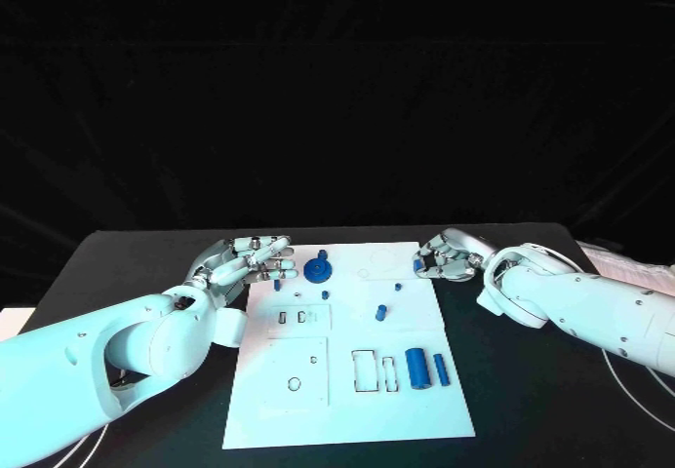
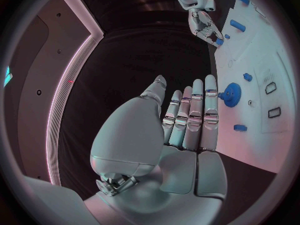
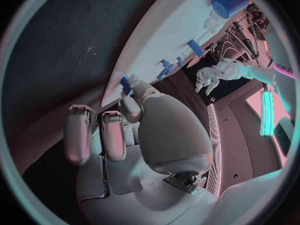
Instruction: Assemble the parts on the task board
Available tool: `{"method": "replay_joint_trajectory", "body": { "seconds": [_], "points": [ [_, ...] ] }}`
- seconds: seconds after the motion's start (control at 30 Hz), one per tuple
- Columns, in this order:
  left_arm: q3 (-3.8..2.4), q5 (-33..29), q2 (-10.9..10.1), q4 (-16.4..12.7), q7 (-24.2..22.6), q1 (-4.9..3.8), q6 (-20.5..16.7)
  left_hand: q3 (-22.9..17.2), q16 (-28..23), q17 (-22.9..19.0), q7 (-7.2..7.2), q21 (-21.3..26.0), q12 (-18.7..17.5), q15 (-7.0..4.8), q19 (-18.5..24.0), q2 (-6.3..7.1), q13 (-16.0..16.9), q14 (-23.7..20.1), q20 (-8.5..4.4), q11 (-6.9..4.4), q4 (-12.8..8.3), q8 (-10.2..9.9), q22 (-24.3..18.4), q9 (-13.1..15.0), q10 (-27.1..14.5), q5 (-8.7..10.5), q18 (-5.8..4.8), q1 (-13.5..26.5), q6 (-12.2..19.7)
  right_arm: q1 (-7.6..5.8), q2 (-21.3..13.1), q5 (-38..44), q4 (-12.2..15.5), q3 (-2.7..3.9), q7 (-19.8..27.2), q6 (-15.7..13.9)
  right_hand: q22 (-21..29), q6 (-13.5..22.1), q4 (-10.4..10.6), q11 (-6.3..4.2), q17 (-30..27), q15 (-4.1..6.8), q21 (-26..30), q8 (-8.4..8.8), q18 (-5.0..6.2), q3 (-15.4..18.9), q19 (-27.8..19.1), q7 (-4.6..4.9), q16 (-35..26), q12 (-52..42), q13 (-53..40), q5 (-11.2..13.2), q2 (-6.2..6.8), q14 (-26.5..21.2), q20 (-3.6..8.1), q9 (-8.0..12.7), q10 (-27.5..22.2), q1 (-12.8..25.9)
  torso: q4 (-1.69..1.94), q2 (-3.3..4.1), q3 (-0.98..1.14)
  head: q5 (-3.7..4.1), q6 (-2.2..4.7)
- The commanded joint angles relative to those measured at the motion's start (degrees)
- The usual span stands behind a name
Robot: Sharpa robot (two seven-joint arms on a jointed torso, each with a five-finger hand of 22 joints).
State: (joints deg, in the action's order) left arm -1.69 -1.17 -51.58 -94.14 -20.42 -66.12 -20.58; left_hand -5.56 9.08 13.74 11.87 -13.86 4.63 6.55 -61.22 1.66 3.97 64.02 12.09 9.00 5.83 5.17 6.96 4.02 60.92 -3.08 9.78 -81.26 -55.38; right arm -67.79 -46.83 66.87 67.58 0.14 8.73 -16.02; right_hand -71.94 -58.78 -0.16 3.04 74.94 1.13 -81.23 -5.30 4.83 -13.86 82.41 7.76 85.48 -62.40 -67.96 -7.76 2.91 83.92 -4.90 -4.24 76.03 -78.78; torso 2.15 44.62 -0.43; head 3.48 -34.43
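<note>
The white task board point(image 1: 352, 390) lies in the middle of the black table. My left hand point(image 1: 254, 258) hovers at its far left corner with its fingers point(image 2: 194, 110) straight and apart, holding nothing. A blue gear point(image 1: 319, 266) stands on the board just beside those fingertips and appears again as the gear point(image 2: 232, 91) in the left wrist view. My right hand point(image 1: 448, 256) is at the board's far right corner and pinches a small blue part point(image 1: 423, 261) at its fingertips; the same part point(image 3: 127, 84) sits by the thumb tip.
Several small blue pegs, among them one point(image 1: 381, 312) mid-board and one point(image 1: 325, 293) below the gear, stand on the board. Two blue cylinders point(image 1: 416, 364) lie side by side near the right edge beside outlined slots point(image 1: 366, 370). A cable point(image 1: 626, 375) runs under the right arm.
</note>
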Motion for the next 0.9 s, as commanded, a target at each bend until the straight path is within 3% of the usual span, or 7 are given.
{"method": "replay_joint_trajectory", "body": {
  "seconds": [0.03, 0.57, 0.77, 0.9],
  "points": [
    [-0.03, 0.3, 0.1, -0.1, -0.5, -0.02, 0.9, 0.1, -0.3, 0.1, -0.04, 0.2, -0.2, -0.35, -0.2, -0.42, -0.1, -0.1, -0.07, -0.04, -0.4, -0.2, -0.1, 0.0, 0.5, 0.17, 0.50, -0.3, -0.4, 0.05, 0.2, 1.3, -0.1, 0.00, -0.4, 0.9, -0.1, -0.4, -0.1, -0.35, 7.8, 0.41, -0.2, -0.37, -1.14, -0.3, -0.1, 0.12, 0.2, -0.3, 0.0, 0.2, -0.70, 4.5, 0.40, -0.1, 0.2, 0.0, -0.01, 0.00, 0.01, 0.00, 0.06],
    [-0.03, 0.3, 0.1, 0.2, -0.4, -0.03, 1.1, 0.0, -0.3, 0.1, -0.02, 0.2, -0.3, -0.34, -0.2, -0.49, -0.1, -0.1, -0.07, -0.02, -0.4, -0.2, -0.1, 0.0, 0.4, 0.18, 0.50, -0.3, -0.4, 0.18, 1.1, 1.4, -1.2, 0.00, -0.7, 0.5, -0.3, -1.6, -0.1, -0.63, 8.0, 0.64, -0.3, -0.71, -1.17, -0.8, 0.0, -0.24, 0.3, -0.6, -0.3, 0.3, -1.29, 4.6, 0.62, -0.1, 0.5, 0.4, 0.02, 0.01, 0.05, 0.03, -0.17],
    [-0.03, 0.3, 0.0, 0.3, -0.4, -0.03, 1.1, 0.0, -0.3, 0.1, -0.02, 0.2, -0.3, -0.34, -0.2, -0.49, -0.1, -0.1, -0.07, -0.02, -0.4, -0.2, -0.1, 0.0, 0.4, 0.18, 0.50, -0.3, -0.4, 0.21, 1.2, 1.2, -1.0, 0.00, -0.4, -1.9, -0.6, -4.4, -0.7, -1.54, 8.2, 1.36, -0.5, -2.06, -1.23, -2.3, 0.2, -1.36, 0.4, -1.2, -0.8, 1.3, -2.86, 4.6, 1.19, -0.7, 1.0, 0.0, 0.00, -0.05, 0.02, -0.05, -0.16],
    [-0.03, 0.3, 0.0, 0.3, -0.4, -0.03, 1.1, 0.0, -0.3, 0.1, -0.02, 0.2, -0.3, -0.34, -0.2, -0.49, -0.1, -0.1, -0.07, -0.02, -0.4, -0.2, -0.1, 0.0, 0.4, 0.18, 0.50, -0.3, -0.4, 0.22, 1.0, 0.2, -0.4, 0.01, -0.4, -3.9, -0.8, -4.9, -0.9, -1.74, 8.4, 1.55, -0.5, -2.31, -1.26, -2.8, 0.3, -1.61, 0.5, -1.4, -1.0, 1.6, -3.25, 4.7, 1.40, -0.8, 1.3, 0.0, -0.02, -0.06, 0.02, -0.11, -0.15]
  ]
}}
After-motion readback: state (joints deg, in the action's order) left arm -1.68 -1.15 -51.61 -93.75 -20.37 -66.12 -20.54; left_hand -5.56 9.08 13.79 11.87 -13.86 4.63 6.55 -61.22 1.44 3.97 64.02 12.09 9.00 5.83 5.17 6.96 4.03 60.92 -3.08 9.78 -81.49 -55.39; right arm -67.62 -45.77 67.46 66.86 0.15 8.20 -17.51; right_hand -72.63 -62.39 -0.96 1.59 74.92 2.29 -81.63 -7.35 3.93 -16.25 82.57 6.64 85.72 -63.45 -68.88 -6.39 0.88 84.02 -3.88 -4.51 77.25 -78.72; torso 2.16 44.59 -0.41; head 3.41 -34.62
